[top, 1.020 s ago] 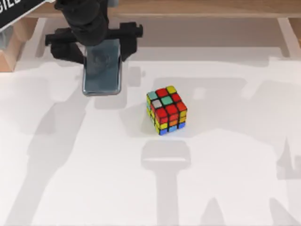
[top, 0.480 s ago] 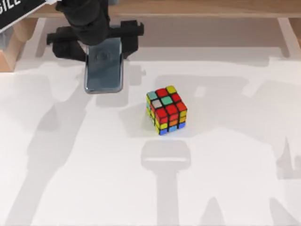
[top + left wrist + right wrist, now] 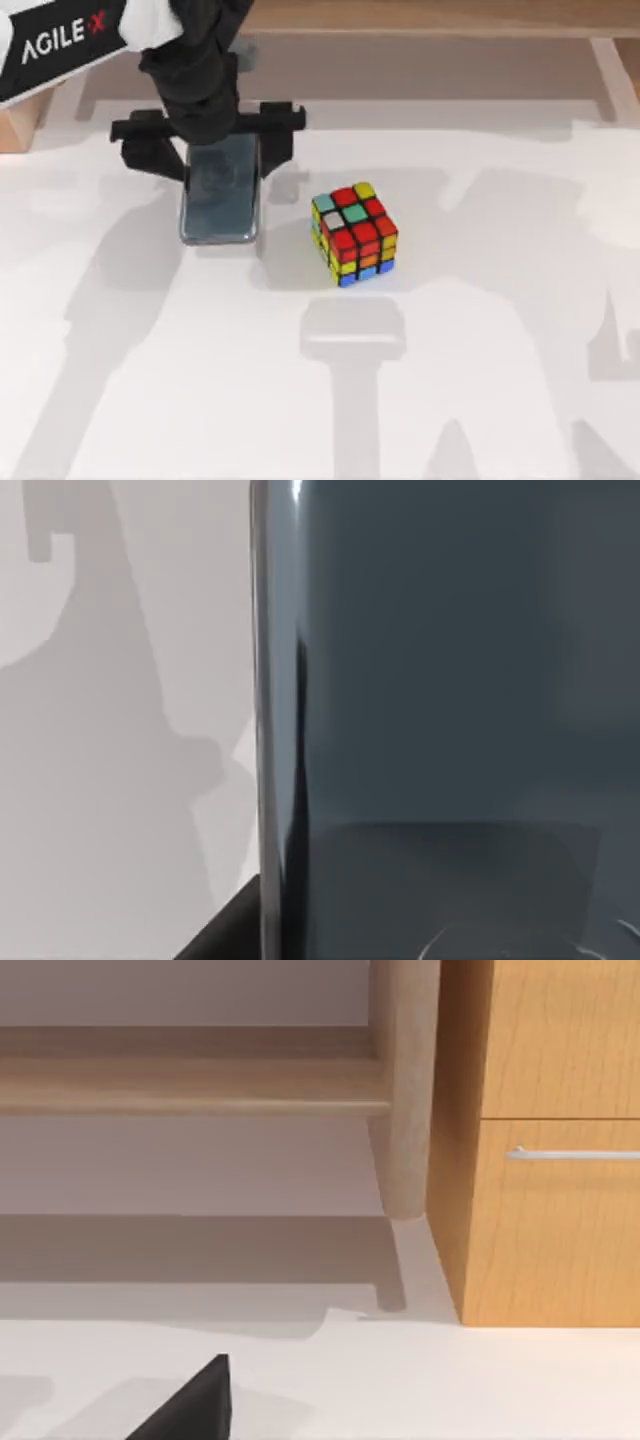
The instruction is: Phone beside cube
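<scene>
- The left tool (image 3: 208, 150) is clamped on the phone (image 3: 219, 203), its two dark fingers (image 3: 278, 135) pressing the long edges near the slab's far end, while the nearer end sticks out free toward the front of the bench (image 3: 480, 400).
- The phone hangs over the bench's left half, left of the cube (image 3: 354, 234) and still apart from it, with a strip of bare surface between them. Whether its underside touches the bench cannot be told from above.
- In the left wrist view the phone (image 3: 450, 680) shows as a glossy dark face with a rounded, shiny edge.
- As a judgement: the slab is stiff and light, but smooth and slippery, so a pinch across the narrow width on the long edges is the sound hold. Gripped off-centre as it is, the free end may droop or twist if the squeeze eases.
- The cube looks rigid and blocky, easy to nudge with a careless sideways sweep.
- Compared with a second ago, the phone and the left tool have come forward along the bench and slightly toward the cube; the cube has not shifted.
- The right arm is parked, its wrist view facing a wooden cabinet (image 3: 550, 1160); whether its tool is wide or narrow cannot be told.
</scene>
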